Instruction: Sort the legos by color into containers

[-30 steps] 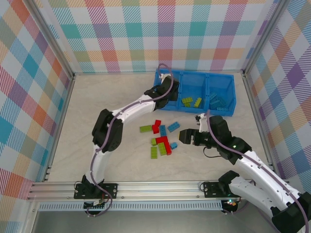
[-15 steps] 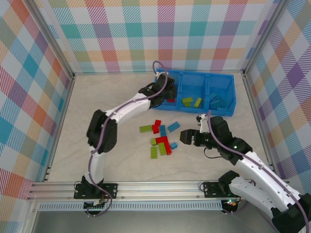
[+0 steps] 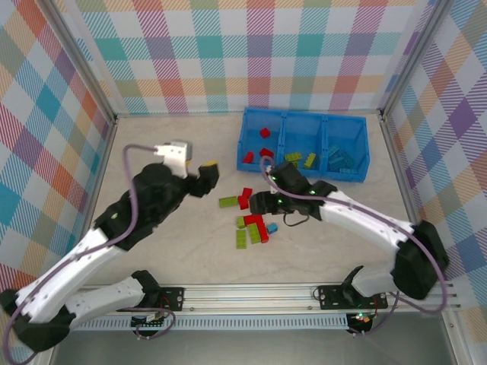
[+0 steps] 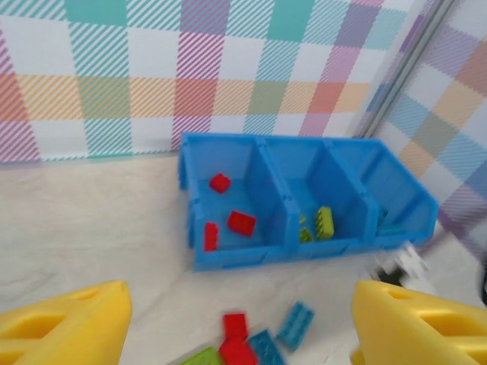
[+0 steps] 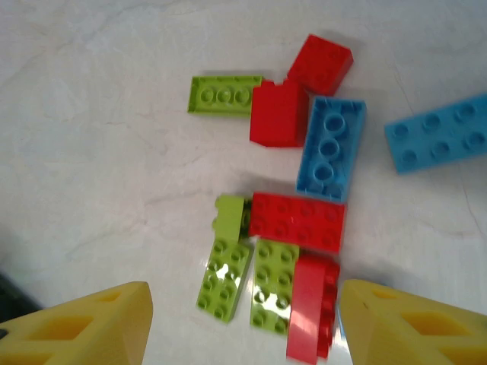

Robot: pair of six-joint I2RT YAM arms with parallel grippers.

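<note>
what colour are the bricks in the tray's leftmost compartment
Red: three bricks lie in that compartment, clearest in the left wrist view.

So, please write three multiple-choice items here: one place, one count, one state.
1. Which compartment of the tray, seen from above, holds the red bricks? A left B middle C right
2. How many red bricks lie there? A one B three C six
3. The right pincer is: A shut on a brick B open over the loose pile C inside the tray
Key: A, reds lie in the left end; B, three are countable; B, its fingers stand apart, empty.
</note>
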